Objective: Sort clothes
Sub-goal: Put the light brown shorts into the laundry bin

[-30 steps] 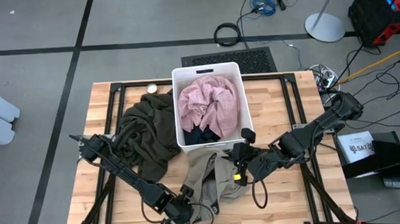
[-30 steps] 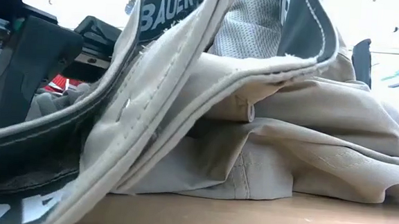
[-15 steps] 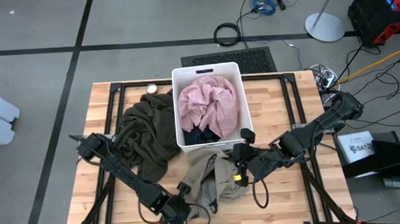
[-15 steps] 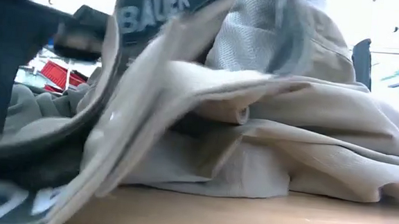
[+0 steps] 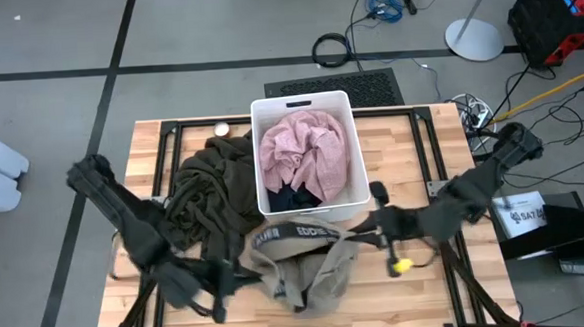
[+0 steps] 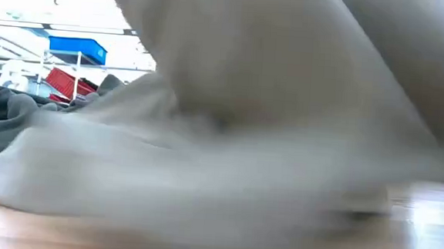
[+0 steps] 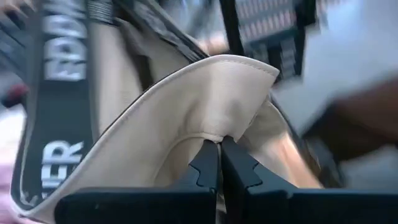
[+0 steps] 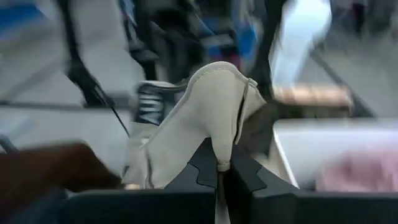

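The beige garment (image 5: 303,273) with the lettered dark waistband (image 5: 298,230) is spread between my two grippers, just in front of the white bin. My left gripper (image 5: 246,274) is shut on its left end, my right gripper (image 5: 367,225) on its right end. Its lower part sags onto the table, as the low view (image 6: 227,163) shows. The large dark olive garment (image 5: 208,193) lies in a heap on the table left of the bin. The pale pink garment (image 5: 303,143) and a dark navy one (image 5: 294,195) lie in the bin. The black garment is not in view. My left gripper pinches a folded beige edge (image 7: 214,134) of the garment between its two fingers, beside the lettered waistband (image 7: 59,112). The cloth stands up past the fingertips and is raised off the table there. My right gripper pinches a beige fold (image 8: 221,140) of the garment between its two fingers, with the lettered waistband (image 8: 149,99) running off behind it. That end is raised off the table; the waistband stretches across toward the other gripper.
The white plastic bin (image 5: 303,102) stands at the table's far middle. A small round object (image 5: 221,129) lies left of it. A yellow tag (image 5: 401,266) hangs by my right arm. Bare wood (image 5: 401,148) shows right of the bin.
Both grippers have risen and moved apart, the left toward the table's left edge, the right toward its right edge. The beige garment has been pulled up from its heap and spread out, its waistband stretched between them, its lower part staying on the table.
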You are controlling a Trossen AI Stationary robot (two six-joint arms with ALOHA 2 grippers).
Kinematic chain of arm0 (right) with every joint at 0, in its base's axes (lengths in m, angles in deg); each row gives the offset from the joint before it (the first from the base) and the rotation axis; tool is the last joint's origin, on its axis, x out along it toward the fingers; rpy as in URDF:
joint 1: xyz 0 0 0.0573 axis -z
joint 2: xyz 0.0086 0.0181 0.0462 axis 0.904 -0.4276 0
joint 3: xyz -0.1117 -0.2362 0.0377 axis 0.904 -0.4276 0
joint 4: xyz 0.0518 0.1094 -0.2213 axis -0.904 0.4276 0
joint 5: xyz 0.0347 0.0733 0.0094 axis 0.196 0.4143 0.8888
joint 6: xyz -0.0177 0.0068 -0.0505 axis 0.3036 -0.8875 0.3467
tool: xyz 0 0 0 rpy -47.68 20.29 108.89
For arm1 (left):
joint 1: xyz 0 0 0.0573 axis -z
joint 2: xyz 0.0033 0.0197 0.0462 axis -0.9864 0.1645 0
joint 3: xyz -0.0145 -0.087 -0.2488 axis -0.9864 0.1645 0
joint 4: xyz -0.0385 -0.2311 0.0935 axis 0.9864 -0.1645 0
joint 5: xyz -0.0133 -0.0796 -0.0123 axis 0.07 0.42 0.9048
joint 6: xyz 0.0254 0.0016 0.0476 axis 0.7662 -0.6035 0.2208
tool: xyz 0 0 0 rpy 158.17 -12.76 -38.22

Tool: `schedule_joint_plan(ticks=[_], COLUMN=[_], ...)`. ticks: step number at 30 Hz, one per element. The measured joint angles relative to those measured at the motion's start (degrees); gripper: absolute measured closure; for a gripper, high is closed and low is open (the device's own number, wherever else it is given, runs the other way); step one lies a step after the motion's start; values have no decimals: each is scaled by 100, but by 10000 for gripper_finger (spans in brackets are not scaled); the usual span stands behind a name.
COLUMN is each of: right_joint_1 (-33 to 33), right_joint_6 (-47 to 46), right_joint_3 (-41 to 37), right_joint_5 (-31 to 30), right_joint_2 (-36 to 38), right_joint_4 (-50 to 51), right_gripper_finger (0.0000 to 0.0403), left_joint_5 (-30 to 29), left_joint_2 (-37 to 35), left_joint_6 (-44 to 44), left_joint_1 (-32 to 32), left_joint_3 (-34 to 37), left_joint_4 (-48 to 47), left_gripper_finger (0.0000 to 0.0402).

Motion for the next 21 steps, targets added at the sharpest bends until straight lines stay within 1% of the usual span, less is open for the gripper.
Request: schedule_joint_plan(ticks=[5, 8, 10, 13, 16, 17, 18, 19, 21], right_joint_1=[-238, -282, -285, -283, -249, -215, -184, -164, -161], right_joint_6=[1385, 1992, 2300, 2742, 2980, 2981, 2929, 2824, 2505], right_joint_3=[0, 0, 0, 1, 0, 0, 1, 2, 4], right_joint_5=[19, -14, -235, -740, -1287, -1366, -1364, -1317, -1048], right_joint_2=[430, 680, 836, 1040, 1241, 1303, 1366, 1420, 1464], right_joint_4=[-1254, -1714, -1944, -2098, -2067, -2044, -2006, -1944, -1752], right_gripper_finger=[403, 403, 403, 403, 403, 403, 403, 403, 403], left_joint_5=[-627, -821, -978, -1387, -2112, -2364, -2565, -2632, -2561], left_joint_2=[-681, -947, -1072, -1210, -1296, -1326, -1350, -1378, -1387], left_joint_6=[880, 1502, 1771, 2181, 2633, 2721, 2772, 2788, 2774], left_joint_1=[179, 239, 245, 279, 283, 278, 277, 271, 272], left_joint_3=[0, 0, -1, -2, -2, -2, -2, -2, -4], left_joint_4=[1134, 1672, 1913, 2116, 2137, 2134, 2132, 2124, 2061], left_gripper_finger=[397, 397, 397, 397, 397, 397, 397, 397, 397])
